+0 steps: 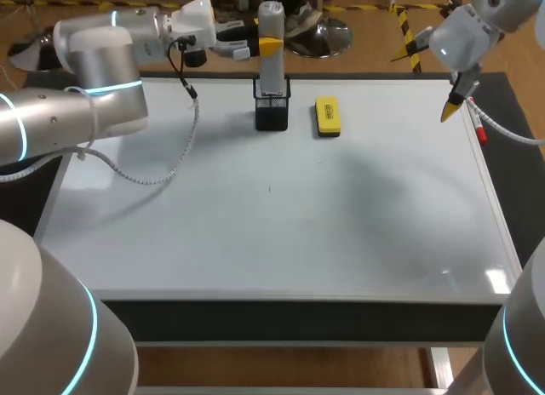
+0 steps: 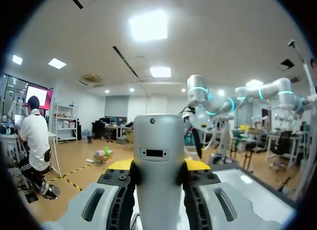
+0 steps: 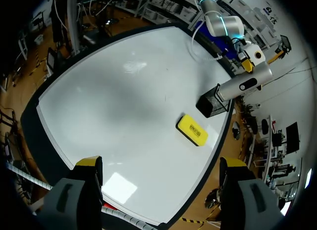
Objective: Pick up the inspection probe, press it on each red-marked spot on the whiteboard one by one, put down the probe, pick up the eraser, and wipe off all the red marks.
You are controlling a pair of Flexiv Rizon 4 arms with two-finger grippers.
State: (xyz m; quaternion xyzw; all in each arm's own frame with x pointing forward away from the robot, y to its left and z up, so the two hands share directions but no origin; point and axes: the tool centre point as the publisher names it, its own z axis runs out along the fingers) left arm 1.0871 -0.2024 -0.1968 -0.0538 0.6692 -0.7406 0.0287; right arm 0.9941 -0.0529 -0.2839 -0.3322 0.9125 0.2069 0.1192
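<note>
The grey cylindrical inspection probe (image 1: 271,25) stands upright in a black mesh holder (image 1: 272,112) at the far edge of the whiteboard (image 1: 298,233). My left gripper (image 1: 269,46) is shut on the probe's upper part; in the left wrist view the probe (image 2: 158,155) fills the gap between the fingers of this gripper (image 2: 158,166). The yellow eraser (image 1: 327,117) lies just right of the holder. My right gripper (image 1: 451,105) hangs open above the board's far right corner, with the eraser (image 3: 193,130), holder (image 3: 212,102) and probe (image 3: 245,84) ahead of it (image 3: 161,163). I see no red marks on the board (image 3: 124,101).
A red marker pen (image 1: 479,127) lies along the board's right edge. A small dark speck (image 1: 270,189) sits near the board's middle. The left arm's cable (image 1: 183,148) droops over the far left part of the board.
</note>
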